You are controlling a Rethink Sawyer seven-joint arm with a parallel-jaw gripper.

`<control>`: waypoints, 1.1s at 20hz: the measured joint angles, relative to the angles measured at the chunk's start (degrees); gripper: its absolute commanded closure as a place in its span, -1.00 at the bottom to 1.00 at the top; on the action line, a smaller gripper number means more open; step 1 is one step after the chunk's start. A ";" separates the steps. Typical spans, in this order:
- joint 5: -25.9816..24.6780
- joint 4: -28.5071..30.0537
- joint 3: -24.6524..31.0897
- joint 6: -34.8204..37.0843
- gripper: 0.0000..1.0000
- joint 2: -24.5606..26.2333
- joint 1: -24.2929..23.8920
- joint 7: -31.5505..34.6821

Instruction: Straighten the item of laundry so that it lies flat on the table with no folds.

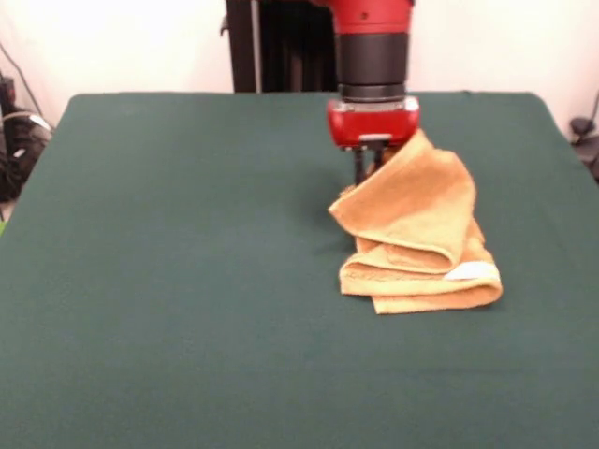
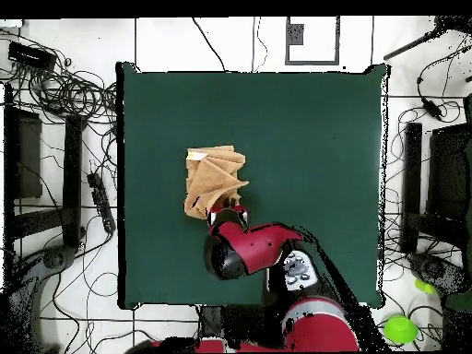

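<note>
The towel (image 1: 416,234) lies bunched on the table (image 1: 168,281), which is covered in dark green cloth. In the front view the towel sits right of the table's centre line and somewhat toward the robot's side; in the overhead view (image 2: 214,180) it appears left of the table's (image 2: 313,138) centre, near mid-depth. The towel is not flat: its lower portion rests on the table in several stacked folds, with a small white label (image 1: 471,271) showing on the fold edge facing the front camera, at the towel's right end. The upper portion is drawn up into a peaked flap that rises toward the robot's side of the towel. The gripper (image 1: 367,166) hangs from the red and black arm directly at that raised peak. The fingers (image 1: 359,165) are dark, point downward, and stand close together with almost no gap, meeting the towel's raised edge. The towel's peak reaches the level of the red gripper body, consistent with the fingers pinching the cloth there, though the actual contact is partly hidden behind the flap. In the overhead view the gripper (image 2: 227,218) sits at the towel's edge nearest the robot's base, with the arm's red housing just behind it. The remaining table surface around the towel is bare green cloth.
</note>
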 measured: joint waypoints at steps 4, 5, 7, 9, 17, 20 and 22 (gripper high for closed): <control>-2.44 -0.01 -0.77 -0.88 1.00 0.10 2.75 0.00; -3.38 0.00 -0.73 -0.81 1.00 -0.03 3.07 0.00; -3.73 0.10 -0.70 -0.33 1.00 -0.37 2.95 0.00; -3.82 0.51 -0.54 1.05 1.00 -1.22 2.38 0.00; -3.83 4.06 -0.35 11.15 1.00 -6.97 0.52 0.00; -3.93 5.79 -0.54 11.83 1.00 -8.18 0.74 0.00; -4.16 6.52 -0.78 11.67 1.00 -8.45 0.98 0.00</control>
